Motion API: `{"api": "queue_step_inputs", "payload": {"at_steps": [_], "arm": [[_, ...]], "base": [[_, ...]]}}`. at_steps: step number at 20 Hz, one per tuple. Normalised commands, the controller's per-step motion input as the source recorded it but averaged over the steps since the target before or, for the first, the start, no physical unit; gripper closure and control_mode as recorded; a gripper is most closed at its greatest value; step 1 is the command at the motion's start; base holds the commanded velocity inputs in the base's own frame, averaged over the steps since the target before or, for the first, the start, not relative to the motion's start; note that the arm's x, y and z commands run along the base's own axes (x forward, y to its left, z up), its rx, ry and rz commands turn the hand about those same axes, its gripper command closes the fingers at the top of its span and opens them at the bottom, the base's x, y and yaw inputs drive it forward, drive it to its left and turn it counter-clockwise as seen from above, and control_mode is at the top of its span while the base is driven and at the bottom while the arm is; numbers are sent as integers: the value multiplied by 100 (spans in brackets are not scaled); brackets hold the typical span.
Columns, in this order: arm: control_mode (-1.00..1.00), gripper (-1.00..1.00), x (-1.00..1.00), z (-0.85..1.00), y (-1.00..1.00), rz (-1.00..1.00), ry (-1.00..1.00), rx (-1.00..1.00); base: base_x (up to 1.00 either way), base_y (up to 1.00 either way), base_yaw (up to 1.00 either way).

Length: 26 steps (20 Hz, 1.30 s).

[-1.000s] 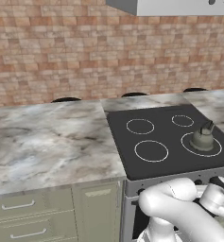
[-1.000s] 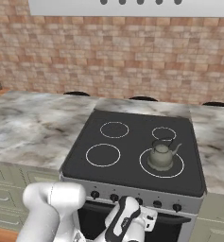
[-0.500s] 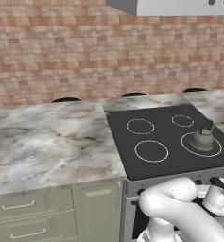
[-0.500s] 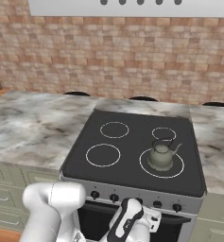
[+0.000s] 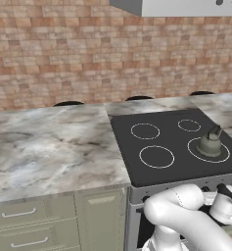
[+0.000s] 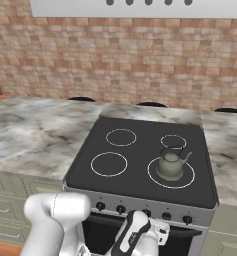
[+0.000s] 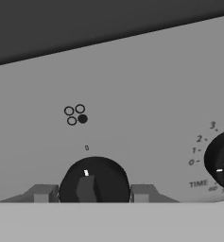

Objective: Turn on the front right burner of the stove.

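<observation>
The stove (image 6: 140, 195) has a black glass cooktop with four white rings. A grey kettle (image 6: 171, 165) stands on the front right burner (image 6: 189, 179), the widest ring, also seen as the burner (image 5: 224, 156) under the kettle (image 5: 210, 143). In the hand view my gripper (image 7: 90, 194) is open, and its fingertips (image 7: 40, 194) flank a black knob (image 7: 94, 182) on the silver front panel (image 7: 146, 94). Above that knob a four-circle mark (image 7: 76, 115) has its lower right circle filled. My hand (image 6: 136, 231) is low in front of the panel.
A timer dial (image 7: 221, 159) sits right of the knob. Other small knobs (image 6: 100, 205) line the panel. Marble counters (image 5: 49, 147) flank the stove, with green cabinet drawers (image 5: 19, 213) below. A brick wall (image 6: 140, 65) and a range hood (image 5: 186, 7) stand behind.
My hand has edged slightly to the right along the stove's front panel. The kettle and everything else stayed put.
</observation>
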Motion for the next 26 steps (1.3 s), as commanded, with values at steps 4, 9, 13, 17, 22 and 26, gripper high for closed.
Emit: {"api": "queue_step_inputs", "payload": {"at_steps": [4,9,13,17,22,26], "arm": [[-100,100,0,0,0,0,0,0],[-100,100,0,-1,0,3,0,0],[-100,100,0,-1,0,0,0,-4],[-100,100,0,-3,-2,5,-1,-11],[-100,100,0,-2,0,14,0,-27],[-100,100,0,0,-2,15,0,-28]], "base": [[0,0,0],[0,0,0],[0,0,0],[0,0,0],[0,0,0],[0,0,0]]}}
